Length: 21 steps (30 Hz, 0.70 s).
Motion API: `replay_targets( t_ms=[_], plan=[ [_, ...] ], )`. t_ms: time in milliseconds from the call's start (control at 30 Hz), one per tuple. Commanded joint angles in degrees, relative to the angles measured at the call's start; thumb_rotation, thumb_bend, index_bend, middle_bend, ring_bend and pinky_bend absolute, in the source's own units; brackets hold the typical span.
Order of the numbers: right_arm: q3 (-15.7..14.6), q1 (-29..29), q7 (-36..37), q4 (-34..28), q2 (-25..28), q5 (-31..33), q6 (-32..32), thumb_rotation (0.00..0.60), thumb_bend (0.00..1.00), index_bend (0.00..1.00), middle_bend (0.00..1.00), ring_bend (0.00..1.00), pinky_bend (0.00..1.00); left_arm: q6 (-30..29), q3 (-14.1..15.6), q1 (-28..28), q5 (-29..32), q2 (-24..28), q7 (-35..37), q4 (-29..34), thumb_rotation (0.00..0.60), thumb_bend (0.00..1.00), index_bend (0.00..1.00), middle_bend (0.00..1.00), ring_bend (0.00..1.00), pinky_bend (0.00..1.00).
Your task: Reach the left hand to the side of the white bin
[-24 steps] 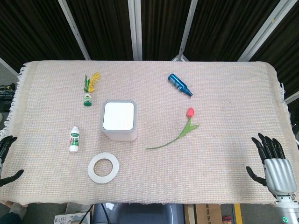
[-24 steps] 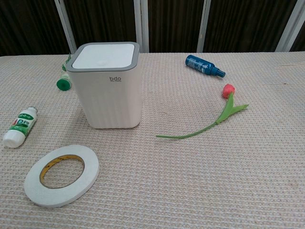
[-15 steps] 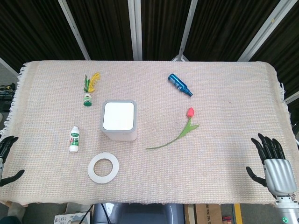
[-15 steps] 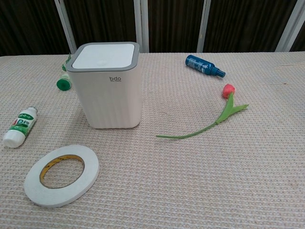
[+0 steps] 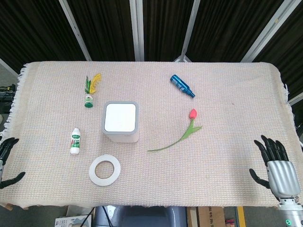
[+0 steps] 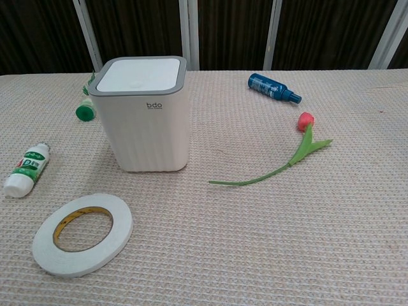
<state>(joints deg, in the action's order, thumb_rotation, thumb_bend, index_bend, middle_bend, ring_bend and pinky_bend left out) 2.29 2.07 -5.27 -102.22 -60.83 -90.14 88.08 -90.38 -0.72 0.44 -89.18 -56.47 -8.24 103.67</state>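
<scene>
White bin (image 5: 121,122) stands upright left of table centre, lid on, tall axis vertical. Left robot hand (image 5: 6,161) sits at the table's near-left edge, only partly in the head view: dark fingers spread, thumb out, holding nothing. Bin lies up and to the right of it, well apart. The left robot hand is clearly the nearer one; right robot hand (image 5: 277,163) is at the near-right edge, fingers spread, empty, far across the table from the bin. Neither shows in the chest view.

Reach looks not yet begun. The bin's left wall is the obvious target side, facing the left robot hand.

Between hand and bin: small white bottle (image 5: 75,141) with a green label, lying on its side just left of the bin, pretty much on the direct line. Tape roll (image 5: 104,169) lies flat in front of the bin, near its front-left corner. Shuttlecock (image 5: 90,90) with green base and yellow-green feathers sits behind-left of the bin. A low straight path would likely knock the bottle; coming in above it or between bottle and tape seems safer.

Right of the bin, out of the way: tulip (image 5: 181,133) lying flat, blue bottle (image 5: 182,85) further back. Woven cloth covers the table (image 5: 227,113).
</scene>
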Motion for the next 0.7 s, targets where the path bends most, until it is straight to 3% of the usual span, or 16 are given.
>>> replay_targets(
  t_ms=[33, 267, 367, 467, 567, 700],
  plan=[
    [-0.15, -0.41, 0.26, -0.26, 0.3, -0.53, 0.75, 0.6, 0.27, 0.14, 0.02, 0.0, 0.03, 0.04, 0.19, -0.04, -0.54, 0.43, 0.81, -0.01, 0.6, 0.16, 0.14, 0.13, 0.03, 0.05],
    [0.01, -0.68, 0.52, -0.04, 0.11, -0.86, 1.56, 0.6, 0.27, 0.14, 0.02, 0.0, 0.03, -0.98, -0.22, -0.86, -3.45, -0.31, 2.72, -1.81, 0.6, 0.17, 0.14, 0.18, 0.07, 0.07],
    [0.03, -0.59, 0.25, 0.06, -0.09, -0.94, 1.46, 0.6, 0.27, 0.14, 0.02, 0.0, 0.03, -0.01, -0.44, -1.83, -4.2, 0.09, 1.39, -0.98, 0.6, 0.18, 0.14, 0.21, 0.11, 0.13],
    [0.04, -0.65, 0.02, 0.04, -0.2, -0.95, 1.54, 0.6, 0.27, 0.14, 0.02, 0.0, 0.03, 0.8, -1.56, -4.09, -7.13, 1.35, -1.07, 1.96, 0.6, 0.18, 0.15, 0.27, 0.2, 0.25],
    [-0.02, -0.63, -0.06, 0.02, -0.21, -0.87, 1.35, 0.6, 0.27, 0.14, 0.02, 0.0, 0.03, 4.13, -2.91, -7.3, -8.02, 2.92, -1.36, 5.77, 0.6, 0.2, 0.15, 0.31, 0.24, 0.31],
    [-0.07, -0.63, -0.13, -0.02, -0.15, -0.93, 1.26, 0.6, 0.27, 0.14, 0.02, 0.0, 0.03, 11.79, -6.15, -12.95, -3.87, 5.71, -2.85, 11.34, 0.6, 0.29, 0.15, 0.43, 0.34, 0.41]
  ],
)
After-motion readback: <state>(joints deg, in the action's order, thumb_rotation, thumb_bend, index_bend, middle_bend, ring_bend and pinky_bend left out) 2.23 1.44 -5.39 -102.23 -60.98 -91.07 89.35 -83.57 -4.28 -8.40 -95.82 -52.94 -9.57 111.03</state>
